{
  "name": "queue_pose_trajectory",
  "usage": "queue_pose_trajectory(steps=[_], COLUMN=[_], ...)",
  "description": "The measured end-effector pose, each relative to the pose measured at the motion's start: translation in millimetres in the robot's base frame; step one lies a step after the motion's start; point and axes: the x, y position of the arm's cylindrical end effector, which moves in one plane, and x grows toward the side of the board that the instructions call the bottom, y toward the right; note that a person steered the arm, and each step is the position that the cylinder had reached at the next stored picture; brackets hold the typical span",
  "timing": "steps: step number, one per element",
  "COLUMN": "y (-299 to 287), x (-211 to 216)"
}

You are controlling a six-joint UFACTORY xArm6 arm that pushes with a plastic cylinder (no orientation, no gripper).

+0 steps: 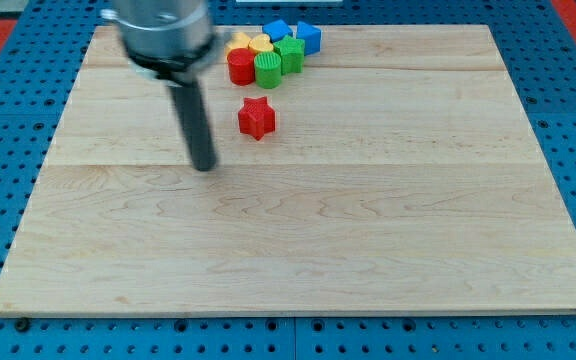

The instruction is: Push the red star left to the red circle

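The red star (pixel 256 118) lies alone on the wooden board, a little below the block cluster at the view's top. The red circle (pixel 240 67) stands at the left of that cluster, above and slightly left of the star. My tip (pixel 204 166) moves low over the board to the left of and slightly below the red star, a short gap away, touching no block.
The cluster at the view's top also holds a green circle (pixel 267 69), a green block (pixel 290 54), a yellow block (pixel 239 43), a yellow heart (pixel 261 44) and two blue blocks (pixel 309 37). The wooden board (pixel 368 220) lies on a blue perforated surface.
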Motion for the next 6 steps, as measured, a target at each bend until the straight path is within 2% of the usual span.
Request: queue_pose_trajectory(steps=[1, 2, 3, 4, 5, 6], y=[64.8, 40.8, -30.9, -33.9, -57.0, -105.4], x=[-19.5, -68.7, -119.0, -96.3, -91.9, -138.3])
